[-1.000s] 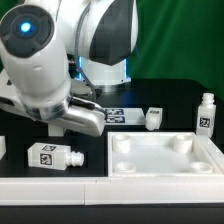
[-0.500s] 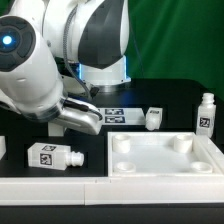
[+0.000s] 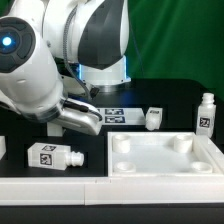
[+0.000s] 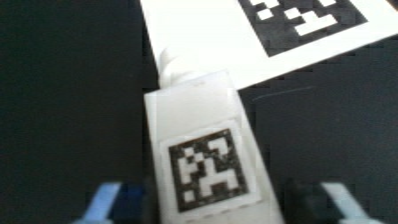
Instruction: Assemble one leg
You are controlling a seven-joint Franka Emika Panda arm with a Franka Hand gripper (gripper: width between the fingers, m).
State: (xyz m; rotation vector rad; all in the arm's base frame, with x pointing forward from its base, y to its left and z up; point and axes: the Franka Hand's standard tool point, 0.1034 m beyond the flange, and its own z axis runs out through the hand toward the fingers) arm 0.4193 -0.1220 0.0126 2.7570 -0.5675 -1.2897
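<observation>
In the wrist view a white leg [image 4: 201, 150] with a black-and-white tag lies on the dark table, touching the corner of the marker board [image 4: 267, 35]. My gripper [image 4: 222, 203] is closing. Its blue fingertips [image 4: 111, 200] stand either side of the leg's tagged body with a gap on each side. In the exterior view my arm hides the fingertips. That view shows other legs: one lying at the front left [image 3: 51, 156], one beside the marker board [image 3: 153, 118], and one upright at the exterior view's right [image 3: 206, 113].
The large white tray-like tabletop [image 3: 150, 170] lies at the front on the exterior view's right. The marker board [image 3: 117, 115] lies behind it. A small white part [image 3: 2, 146] sits at the exterior view's left edge. A green curtain hangs behind.
One second ago the arm's upper links stood further to the exterior view's right; they have swung left. Nothing but my closing fingers has moved in the last half second.
</observation>
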